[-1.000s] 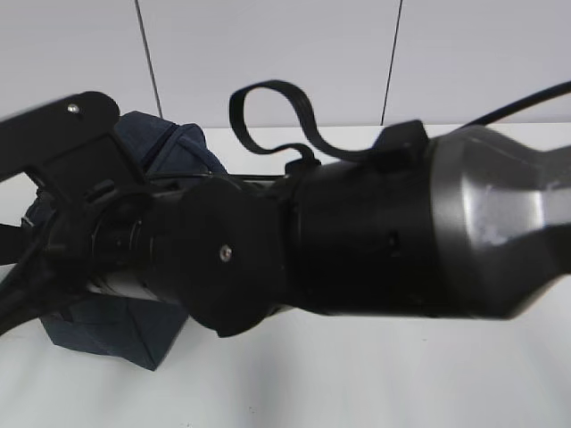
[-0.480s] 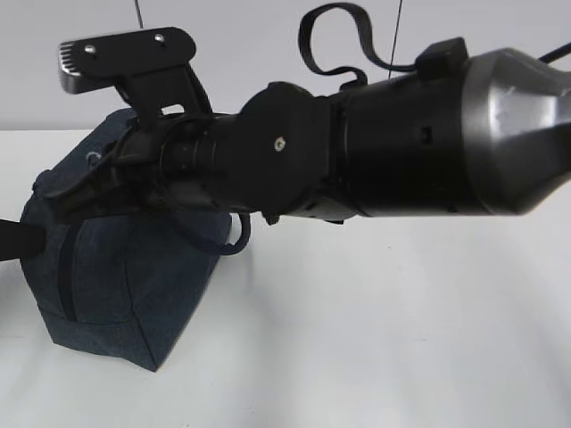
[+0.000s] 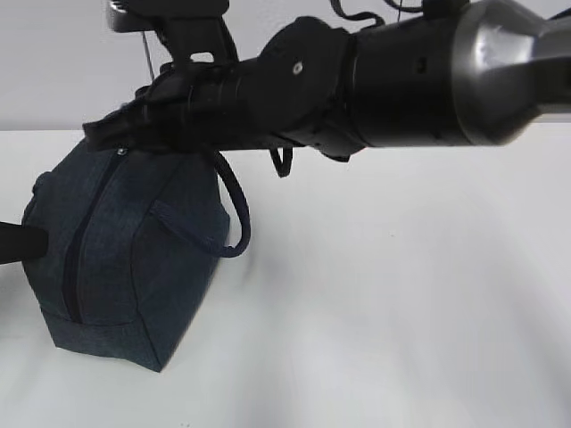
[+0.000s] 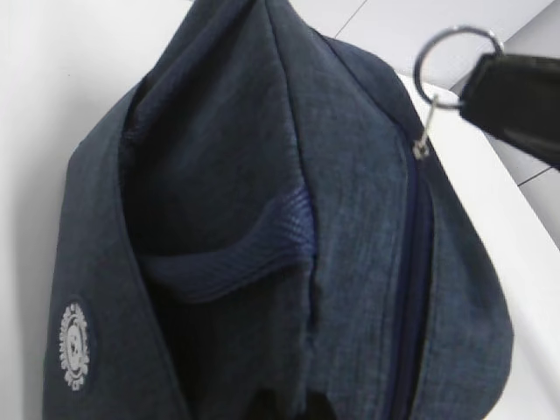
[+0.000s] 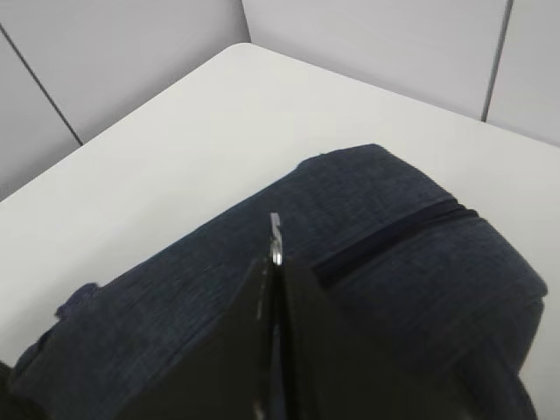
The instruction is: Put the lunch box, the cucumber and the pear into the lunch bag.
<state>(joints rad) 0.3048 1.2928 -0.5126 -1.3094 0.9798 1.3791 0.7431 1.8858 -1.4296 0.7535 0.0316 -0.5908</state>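
1. Far left of the exterior view, a dark arm end [image 3: 20, 243] touches the lunch bag [image 3: 125, 259] at its side; we read that as our left arm bracing the fabric so the bag doesn't slide. The left gripper itself is just in view there.
2. The lunch bag sits on the white table [image 3: 401, 312], left of centre, end panel toward the camera, zipper line [image 3: 76, 259] running up it and looking closed. One looped handle [image 3: 234, 218] hangs off the right side.
3. Left wrist view: a metal pull ring [image 4: 457, 54] on the slider is pinched by a black fingertip [image 4: 516, 96], ring pulled taut off the seam.
4. Above the bag our right gripper [image 5: 275, 262] has its jaws pressed together on the pull ring, only a metal sliver visible between them. We judge the grip is there to run the zipper and open the bag.
5. Lunch box, cucumber and pear: not visible in any view, so loading hasn't started as far as we can tell.
6. Right half of the table shows nothing else; the right arm [image 3: 428, 76] fills the top.
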